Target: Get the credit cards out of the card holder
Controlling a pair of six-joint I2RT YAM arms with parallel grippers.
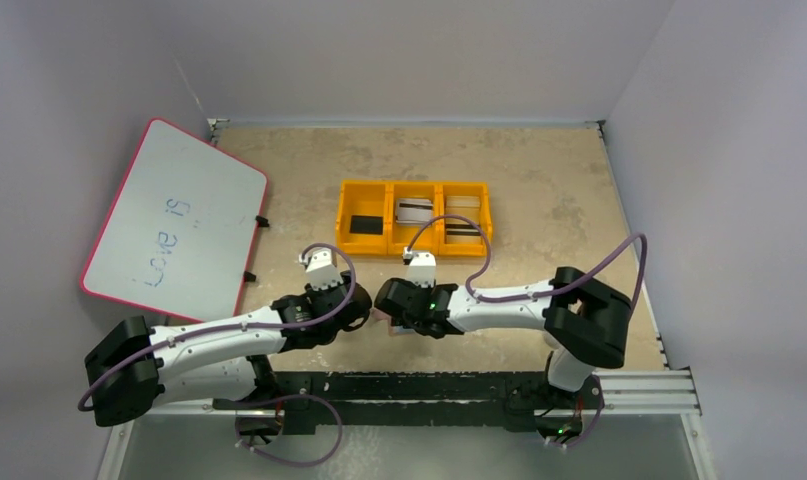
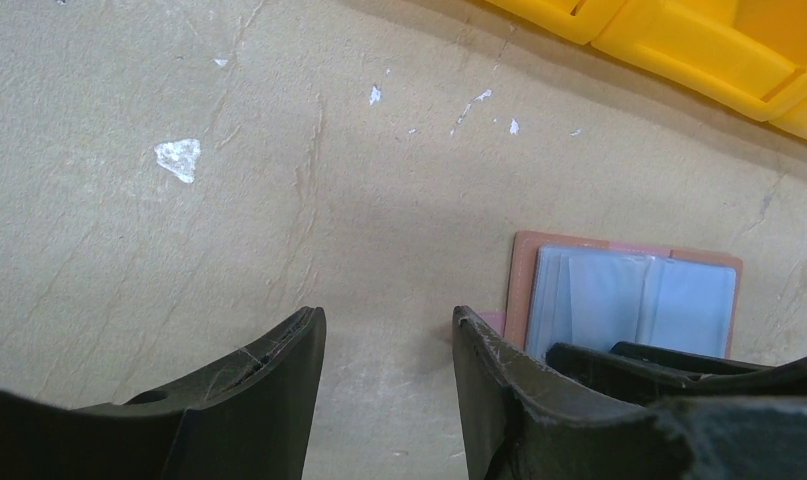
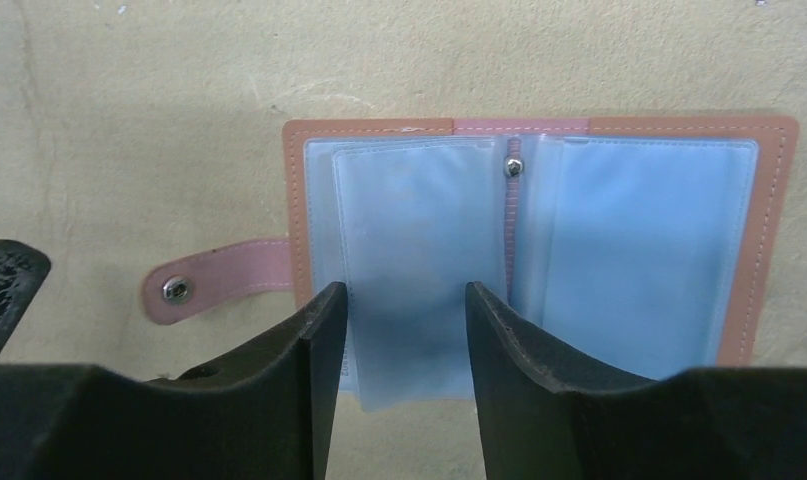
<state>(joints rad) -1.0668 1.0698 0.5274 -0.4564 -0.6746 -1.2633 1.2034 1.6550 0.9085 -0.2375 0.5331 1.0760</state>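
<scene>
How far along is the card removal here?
Done: the card holder lies unsnapped and open. In hand: the right gripper hovers open over a clear bluish sleeve that sticks out past the holder's near edge. Left: no card in sight in the holder's sleeves; the left gripper is empty.

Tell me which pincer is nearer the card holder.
Right. The right pincer hangs directly over the open card holder, straddling one inner panel. The left pincer is off to the holder's snap-tab side, over the table.
</scene>
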